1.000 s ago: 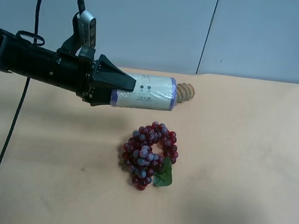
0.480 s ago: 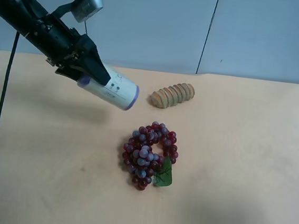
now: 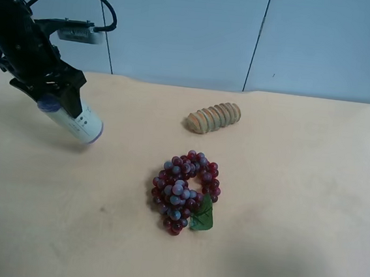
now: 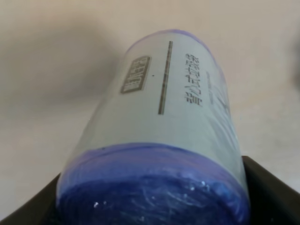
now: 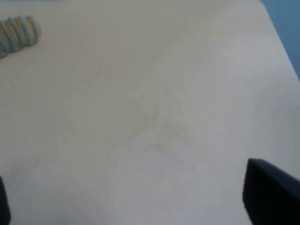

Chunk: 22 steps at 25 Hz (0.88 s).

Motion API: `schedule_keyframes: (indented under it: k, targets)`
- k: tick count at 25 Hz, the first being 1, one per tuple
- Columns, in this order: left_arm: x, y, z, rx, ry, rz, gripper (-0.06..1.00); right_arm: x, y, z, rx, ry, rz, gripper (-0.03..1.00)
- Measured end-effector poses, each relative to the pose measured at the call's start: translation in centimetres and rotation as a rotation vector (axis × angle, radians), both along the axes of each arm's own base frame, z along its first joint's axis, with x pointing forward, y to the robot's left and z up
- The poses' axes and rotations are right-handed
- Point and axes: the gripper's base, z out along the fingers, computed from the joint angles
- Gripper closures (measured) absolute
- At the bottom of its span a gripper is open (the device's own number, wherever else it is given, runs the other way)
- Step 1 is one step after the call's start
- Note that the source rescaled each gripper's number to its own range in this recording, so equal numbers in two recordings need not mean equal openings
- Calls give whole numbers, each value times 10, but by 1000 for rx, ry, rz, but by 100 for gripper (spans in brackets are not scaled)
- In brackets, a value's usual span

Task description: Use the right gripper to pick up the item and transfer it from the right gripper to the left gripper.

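The item (image 3: 75, 121), a cream-white can with a purple band at each end, is held at a slant over the table's left part, free end pointing down. I cannot tell whether that end touches the surface. My left gripper (image 3: 58, 102) is shut on its upper, blue-lidded end. In the left wrist view the item (image 4: 164, 117) fills the picture, with a black finger (image 4: 269, 187) at its side. My right gripper (image 5: 140, 208) is open over bare table, holding nothing. The exterior high view does not show it.
A ribbed wooden piece (image 3: 214, 117) lies at the back middle of the tan table (image 3: 298, 189) and shows again as the wooden piece (image 5: 16, 30) in the right wrist view. A grape bunch (image 3: 185, 191) with a green leaf sits at the centre.
The left arm has swung from above the table's centre to the left, carrying the can. The can has gone from level to slanting downward and now sits lower.
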Motion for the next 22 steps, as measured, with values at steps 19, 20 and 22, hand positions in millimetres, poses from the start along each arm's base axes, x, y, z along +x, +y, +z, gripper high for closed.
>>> schedule_keyframes:
  k: [19,20,22]
  targets:
    - [6,-17,-40,189,84,-43,94,0,0,0,0,0,0,-3]
    - [6,-17,-42,192,88,-44,94,0,0,0,0,0,0,-3]
    - [7,-17,-44,194,93,-44,94,0,0,0,0,0,0,-3]
